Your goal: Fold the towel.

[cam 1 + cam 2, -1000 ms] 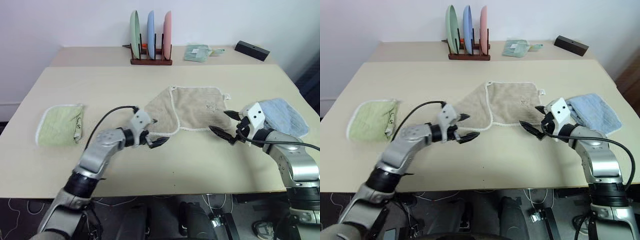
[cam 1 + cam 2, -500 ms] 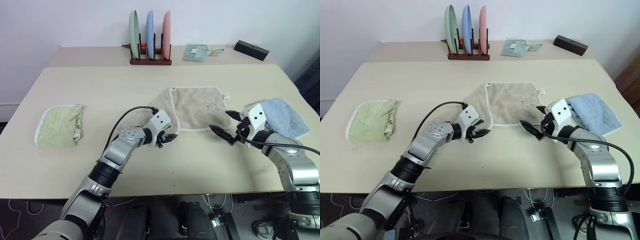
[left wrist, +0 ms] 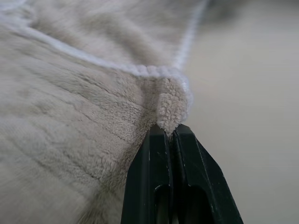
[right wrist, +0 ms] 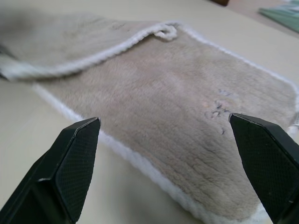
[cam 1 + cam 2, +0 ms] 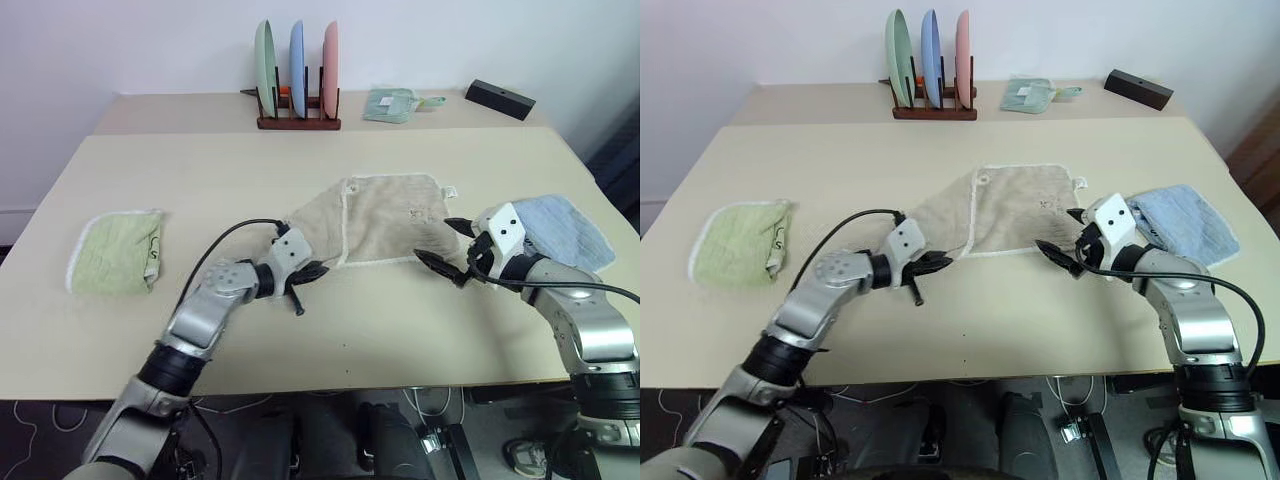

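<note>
I read the towel [image 5: 385, 220] as lying near the middle of the surface [image 5: 200, 180], partly folded: one flap is turned over on the robot's left side, and its white piped edge crosses the beige pile as a diagonal line. The embroidered mark [image 4: 219, 105] sits toward the towel's right half, and the small loop [image 5: 452, 191] projects from the far right corner.

Left tool [image 5: 306, 270]: closed on the towel. In the left wrist view I see both black fingers [image 3: 156, 186] pressed together with a tuft of the towel's near left corner, just below the piping, pinched between their tips.

Right tool [image 5: 450, 247]: open. In the right wrist view its two fingers [image 4: 74, 158] stand wide apart, with the towel's near edge between and beyond them. I see no contact with the cloth; the tool sits just beside the towel's near right corner.

Other items on the surface:
- a light green towel [image 5: 117, 252], folded, well apart to the left;
- a light blue towel [image 5: 565, 228], just beyond the right tool;
- a plate rack [image 5: 297, 122] holding green, blue and pink plates at the far side;
- a small green cloth [image 5: 392, 104] and a black box [image 5: 499, 99] at the far right.
</note>
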You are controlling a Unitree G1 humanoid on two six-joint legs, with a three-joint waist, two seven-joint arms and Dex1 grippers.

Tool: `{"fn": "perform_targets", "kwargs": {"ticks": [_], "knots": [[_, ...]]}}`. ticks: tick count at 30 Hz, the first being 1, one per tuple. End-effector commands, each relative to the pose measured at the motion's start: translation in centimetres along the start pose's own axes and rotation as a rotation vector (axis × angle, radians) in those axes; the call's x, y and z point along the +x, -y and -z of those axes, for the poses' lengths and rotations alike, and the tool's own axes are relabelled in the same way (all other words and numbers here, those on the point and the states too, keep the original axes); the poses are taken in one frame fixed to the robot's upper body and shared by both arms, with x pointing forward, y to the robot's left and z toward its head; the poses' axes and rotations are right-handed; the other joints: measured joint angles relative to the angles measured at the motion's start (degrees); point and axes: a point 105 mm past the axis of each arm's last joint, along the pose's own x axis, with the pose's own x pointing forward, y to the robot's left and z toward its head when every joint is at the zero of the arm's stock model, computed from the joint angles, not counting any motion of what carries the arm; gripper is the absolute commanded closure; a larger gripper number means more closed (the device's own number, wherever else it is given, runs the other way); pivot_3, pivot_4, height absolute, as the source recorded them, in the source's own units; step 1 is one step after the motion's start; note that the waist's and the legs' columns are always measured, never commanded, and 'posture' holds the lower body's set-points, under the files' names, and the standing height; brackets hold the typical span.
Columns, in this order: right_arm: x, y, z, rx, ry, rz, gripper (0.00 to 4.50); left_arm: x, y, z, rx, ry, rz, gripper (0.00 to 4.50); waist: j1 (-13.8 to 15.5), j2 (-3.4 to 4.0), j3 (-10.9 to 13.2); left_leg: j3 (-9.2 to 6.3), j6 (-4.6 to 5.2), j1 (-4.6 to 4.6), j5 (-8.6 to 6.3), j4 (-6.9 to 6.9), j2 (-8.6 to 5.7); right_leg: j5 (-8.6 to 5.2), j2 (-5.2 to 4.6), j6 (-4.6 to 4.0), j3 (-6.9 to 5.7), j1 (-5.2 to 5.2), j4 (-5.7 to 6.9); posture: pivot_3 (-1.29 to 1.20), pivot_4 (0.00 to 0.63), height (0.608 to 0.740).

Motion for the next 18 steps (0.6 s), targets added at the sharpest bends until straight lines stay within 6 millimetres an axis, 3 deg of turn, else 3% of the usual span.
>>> {"fn": "perform_targets", "kwargs": {"ticks": [1,4,12,18], "knots": [[0.1,0.5,-1.5,-0.086,0.011,-0.022,0.0,-3.5,0.5,-0.9,-0.029,0.016,0.068,4.46,0.0,0.01,0.0,0.0,0.0,0.01,0.0,0.0,0.0,-0.01,0.0,-0.02,0.0,0.0,0.01,0.0,0.15,0.737],[0.9,1.1,-1.6,-0.115,-0.006,-0.019,0.0,-7.2,1.1,0.7,-0.063,-0.071,0.092,4.46,-0.2,0.03,0.0,0.01,0.0,0.01,0.0,-0.01,0.0,-0.07,-0.01,-0.13,0.01,0.0,0.0,0.0,0.15,0.737],[3.2,4.5,-1.0,-0.291,-0.101,0.033,0.0,-12.9,1.6,3.2,-0.157,-0.224,0.031,4.46,-0.3,0.07,0.1,0.01,0.0,-0.01,-0.01,-0.01,-0.04,-0.11,-0.03,-0.19,-0.01,-0.01,-0.04,0.0,0.15,0.737],[4.5,6.0,-1.6,-0.587,-0.107,0.064,0.0,-15.4,1.8,3.8,-0.188,-0.268,-0.032,4.46,-0.8,0.1,0.1,0.06,-0.15,-0.03,0.08,-0.05,-0.04,-0.11,-0.02,-0.19,-0.01,-0.05,-0.03,0.0,0.15,0.737]]}}
